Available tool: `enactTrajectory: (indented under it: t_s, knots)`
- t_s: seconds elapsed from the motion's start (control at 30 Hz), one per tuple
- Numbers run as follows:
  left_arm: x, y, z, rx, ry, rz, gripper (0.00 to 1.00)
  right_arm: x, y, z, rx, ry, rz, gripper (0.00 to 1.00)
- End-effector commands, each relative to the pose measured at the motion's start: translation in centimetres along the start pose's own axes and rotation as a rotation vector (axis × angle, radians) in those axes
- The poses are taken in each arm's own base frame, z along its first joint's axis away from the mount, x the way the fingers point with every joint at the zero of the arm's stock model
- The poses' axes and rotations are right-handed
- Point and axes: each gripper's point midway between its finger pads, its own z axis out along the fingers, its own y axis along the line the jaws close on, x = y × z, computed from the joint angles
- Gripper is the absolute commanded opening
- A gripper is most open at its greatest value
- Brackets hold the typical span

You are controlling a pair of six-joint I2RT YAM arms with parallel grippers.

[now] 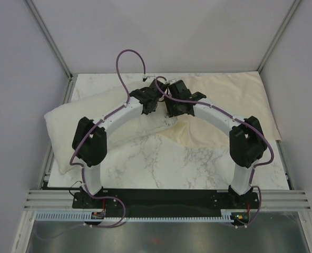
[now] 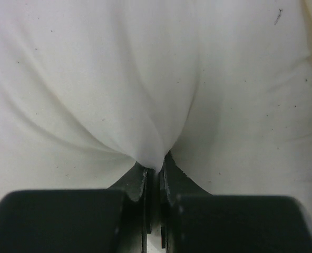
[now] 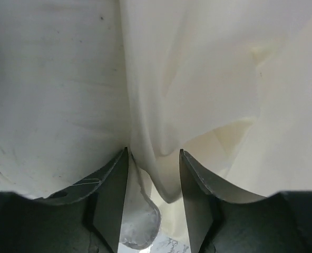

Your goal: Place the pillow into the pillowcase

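Observation:
The plump off-white pillow (image 1: 74, 126) lies at the table's left, running diagonally toward the middle. The thin cream pillowcase (image 1: 235, 97) lies wrinkled at the back right, its near-left edge lifted beside the pillow's end. My left gripper (image 1: 148, 108) is shut on a pinch of the pillow's cover (image 2: 145, 79), with the fabric gathered into the closed jaws (image 2: 156, 166). My right gripper (image 1: 173, 110) is right beside it. Its jaws (image 3: 153, 158) stand apart, and a fold of the pillowcase (image 3: 198, 79) hangs loosely between them. The whiter pillow surface (image 3: 50, 79) lies to their left.
The white marble tabletop (image 1: 161, 163) shows bare in front of the fabric. Grey walls and aluminium frame posts (image 1: 50, 39) enclose the back and sides. The two arms arch inward and meet at the middle, with purple cables (image 1: 125, 58) looping above them.

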Motion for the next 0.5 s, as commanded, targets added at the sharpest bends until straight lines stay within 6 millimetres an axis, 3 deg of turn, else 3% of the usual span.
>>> enactTrajectory:
  t_s: [0.0,0.17,0.47]
  knots:
    - [-0.3,0.6,2.7,-0.045,-0.006,-0.06,0.02,0.2,-0.5,-1.2,0.051,-0.051,0.022,0.53]
    - [-0.1,1.0,3.0,-0.032,0.0,-0.075,0.02,0.1,-3.1,-0.8,0.195,-0.109,0.061,0.63]
    - [0.3,2.2,3.0,0.018,0.016,-0.121,0.02,-1.4,-4.4,2.0,0.288,-0.152,0.114,0.64]
